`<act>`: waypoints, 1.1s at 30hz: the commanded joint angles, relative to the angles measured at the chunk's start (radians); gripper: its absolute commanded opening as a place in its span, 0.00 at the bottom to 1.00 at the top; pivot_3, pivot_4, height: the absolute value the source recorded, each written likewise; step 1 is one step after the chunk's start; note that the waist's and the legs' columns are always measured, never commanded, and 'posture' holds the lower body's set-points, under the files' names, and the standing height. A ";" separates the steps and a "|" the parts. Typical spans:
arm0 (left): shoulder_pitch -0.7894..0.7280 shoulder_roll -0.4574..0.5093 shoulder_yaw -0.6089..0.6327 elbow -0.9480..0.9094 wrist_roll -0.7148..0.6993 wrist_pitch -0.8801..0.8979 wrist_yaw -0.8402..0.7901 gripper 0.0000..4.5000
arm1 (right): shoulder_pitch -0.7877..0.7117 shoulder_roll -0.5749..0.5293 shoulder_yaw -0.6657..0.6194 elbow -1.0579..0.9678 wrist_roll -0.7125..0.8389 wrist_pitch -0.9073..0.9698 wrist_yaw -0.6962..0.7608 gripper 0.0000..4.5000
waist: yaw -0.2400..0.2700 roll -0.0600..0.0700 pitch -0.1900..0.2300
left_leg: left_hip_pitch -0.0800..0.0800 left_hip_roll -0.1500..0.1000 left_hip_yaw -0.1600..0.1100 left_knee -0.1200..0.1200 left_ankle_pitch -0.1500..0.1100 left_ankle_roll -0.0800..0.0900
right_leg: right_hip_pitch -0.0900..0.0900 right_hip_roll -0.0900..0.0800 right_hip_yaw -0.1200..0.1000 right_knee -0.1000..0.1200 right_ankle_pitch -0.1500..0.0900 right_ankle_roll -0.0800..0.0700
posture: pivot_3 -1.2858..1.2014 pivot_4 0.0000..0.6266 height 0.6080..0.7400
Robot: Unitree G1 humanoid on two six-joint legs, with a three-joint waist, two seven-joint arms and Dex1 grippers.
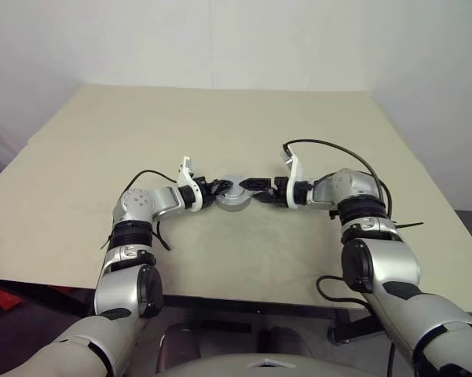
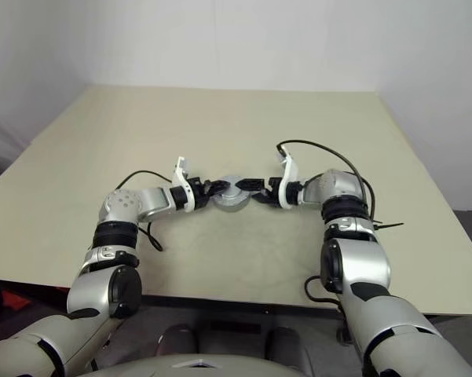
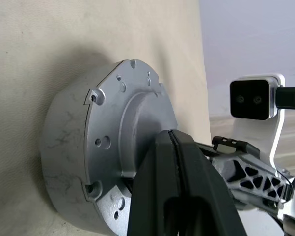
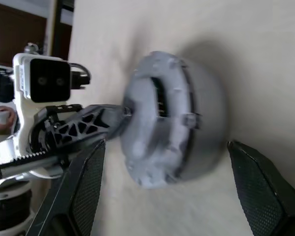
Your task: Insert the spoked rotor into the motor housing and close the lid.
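Note:
The motor housing (image 1: 235, 198), a round silver cup, stands on the table between my two grippers. A silver lid (image 3: 132, 113) with small screw holes lies on top of it. In the right wrist view the lid (image 4: 142, 128) sits slightly askew, with a dark gap under one edge. My left gripper (image 3: 172, 135) is shut, its tips pressed against the lid's raised centre. My right gripper (image 4: 167, 145) is open, both fingers at the right side of the housing (image 4: 206, 118). The spoked rotor is hidden.
The beige table (image 1: 220, 126) stretches wide behind and beside the housing. Its front edge (image 1: 243, 297) runs close below my arms. Black cables (image 1: 338, 149) loop from both wrists.

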 commanded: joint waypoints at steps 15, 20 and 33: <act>0.059 0.008 0.000 -0.062 0.016 0.021 0.029 0.00 | -0.054 0.201 -0.188 0.017 0.148 -0.002 -0.169 0.99 | -0.054 0.000 0.000 | 0.006 0.001 0.001 -0.003 0.002 -0.004 | 0.001 0.002 0.001 0.001 0.000 -0.001 | 0.52 0.00 1.00; 0.060 0.008 -0.001 -0.066 0.019 0.017 0.032 0.00 | -0.068 0.231 -0.209 -0.009 0.173 0.030 -0.177 0.99 | -0.053 0.000 0.000 | 0.004 0.001 0.001 -0.005 0.002 -0.004 | -0.002 0.002 0.001 0.000 0.000 -0.001 | 0.52 0.00 1.00; 0.151 0.049 0.086 -0.220 -0.053 0.029 0.040 0.00 | -0.059 0.199 -0.177 0.004 0.136 -0.023 -0.179 0.99 | -0.050 0.000 0.000 | 0.001 0.001 0.001 -0.007 0.002 -0.004 | -0.002 0.002 0.001 -0.003 0.000 -0.001 | 0.52 0.00 1.00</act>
